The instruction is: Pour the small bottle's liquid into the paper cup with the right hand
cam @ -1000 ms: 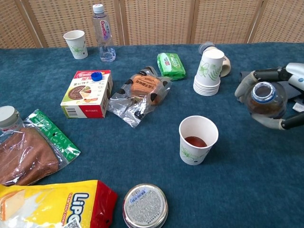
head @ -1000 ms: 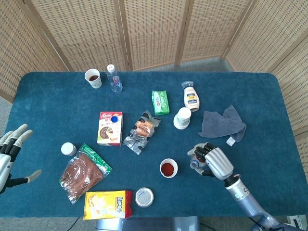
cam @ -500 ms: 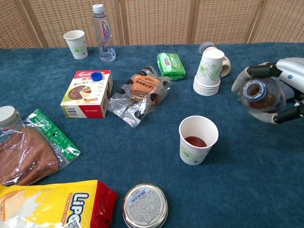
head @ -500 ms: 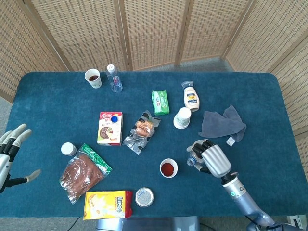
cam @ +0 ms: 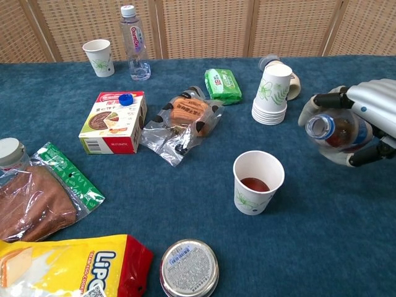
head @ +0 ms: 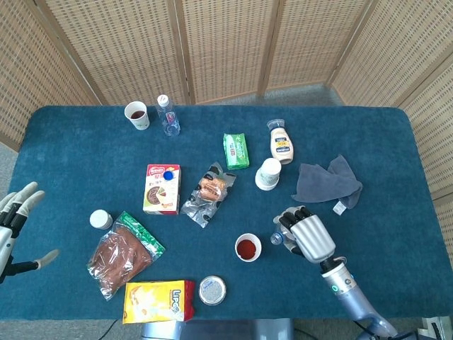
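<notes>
The head view alone shows the left robot hand (head: pixel 18 212), over the desk's (head: pixel 78 149) left edge, fingers spread and holding nothing. The chest view alone shows dark liquid inside the small bottle (cam: pixel 334 129). The right robot hand (cam: pixel 362 120) is clamped around that uncapped bottle, tilted with its mouth toward the paper cup (cam: pixel 257 182), just beside it but not over the rim. This cup holds some dark liquid. Counted: one further filled cup (head: pixel 136 114) at the far left, one stack of cups (cam: pixel 271 94), one tall water bottle (cam: pixel 134 43).
</notes>
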Action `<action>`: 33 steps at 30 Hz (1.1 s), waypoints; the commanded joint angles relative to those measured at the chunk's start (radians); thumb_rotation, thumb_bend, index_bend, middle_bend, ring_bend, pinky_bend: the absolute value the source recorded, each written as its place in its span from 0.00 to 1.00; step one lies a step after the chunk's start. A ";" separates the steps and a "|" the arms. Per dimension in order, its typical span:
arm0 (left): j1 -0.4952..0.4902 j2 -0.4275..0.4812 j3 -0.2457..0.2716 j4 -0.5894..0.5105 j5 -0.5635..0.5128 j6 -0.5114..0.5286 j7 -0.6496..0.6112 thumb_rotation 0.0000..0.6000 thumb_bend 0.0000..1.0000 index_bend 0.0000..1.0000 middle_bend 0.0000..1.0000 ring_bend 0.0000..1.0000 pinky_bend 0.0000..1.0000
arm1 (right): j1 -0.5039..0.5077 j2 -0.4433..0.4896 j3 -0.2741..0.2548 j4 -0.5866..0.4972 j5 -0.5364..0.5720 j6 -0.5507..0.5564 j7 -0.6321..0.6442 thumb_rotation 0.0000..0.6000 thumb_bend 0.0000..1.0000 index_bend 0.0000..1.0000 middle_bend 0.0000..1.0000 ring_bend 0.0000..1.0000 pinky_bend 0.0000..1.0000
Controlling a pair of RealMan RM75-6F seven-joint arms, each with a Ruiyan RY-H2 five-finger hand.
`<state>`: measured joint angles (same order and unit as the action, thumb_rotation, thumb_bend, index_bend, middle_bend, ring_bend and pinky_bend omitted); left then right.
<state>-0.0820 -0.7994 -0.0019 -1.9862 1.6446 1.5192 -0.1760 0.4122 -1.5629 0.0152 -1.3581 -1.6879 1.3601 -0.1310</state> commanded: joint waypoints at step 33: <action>-0.001 0.004 0.000 0.004 -0.002 0.002 -0.010 1.00 0.15 0.00 0.00 0.00 0.00 | -0.004 -0.054 0.027 -0.103 0.045 -0.045 -0.306 1.00 0.81 0.39 0.62 0.31 0.86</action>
<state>-0.0833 -0.7954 -0.0014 -1.9818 1.6429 1.5209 -0.1859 0.4074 -1.6147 0.0414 -1.4590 -1.6437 1.3170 -0.4345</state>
